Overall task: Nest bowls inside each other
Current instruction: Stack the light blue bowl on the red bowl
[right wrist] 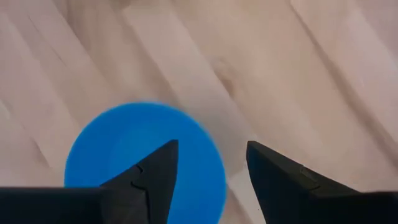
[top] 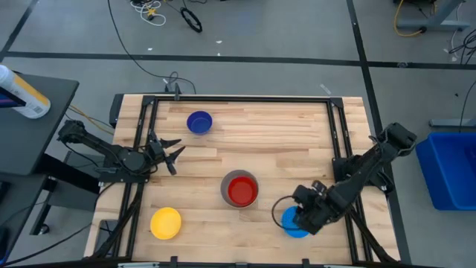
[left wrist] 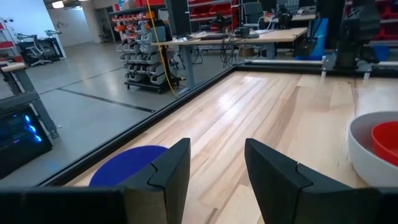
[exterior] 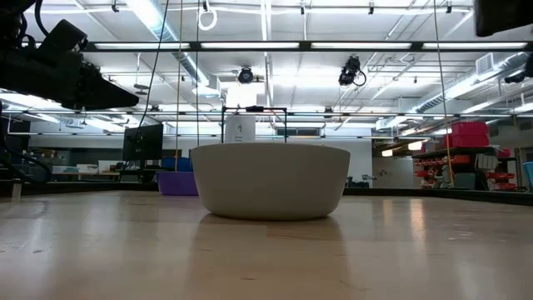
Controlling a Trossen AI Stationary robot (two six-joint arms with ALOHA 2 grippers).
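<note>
Bowls are spread all over the table (top: 297, 123) right now: the red bowl (top: 242, 191) already sits inside the grey bowl (top: 227, 184) near the middle, the dark blue bowl (top: 199, 122) is off toward the far side, the yellow bowl (top: 166, 222) is at the near left corner, and the light blue bowl (top: 291, 225) is at the near right, partly under the right arm.

The right gripper (right wrist: 208, 152) hangs right over that light blue bowl with its fingers partly open and nothing between them. So I'd guess the step in hand is picking it up. From the wrist view, one finger is over the inside of the bowl and the other is outside the rim, which is pretty much what you want. My take: come straight down so the wall ends up between the fingers, pinch the rim firmly, and lift cleanly before swinging over to the grey and red stack. Thin plastic can slip or tip if you grab too shallow, so go a bit deeper on the wall.

The left gripper (left wrist: 214, 165) waits near the left edge of the table, fingers apart and holding nothing, pointed across toward the dark blue bowl.

As for writing or brands: nothing readable anywhere on the bowls. There's a white bottle with a yellow label (top: 21, 93) on the side stand, but I can't make out any text.
</note>
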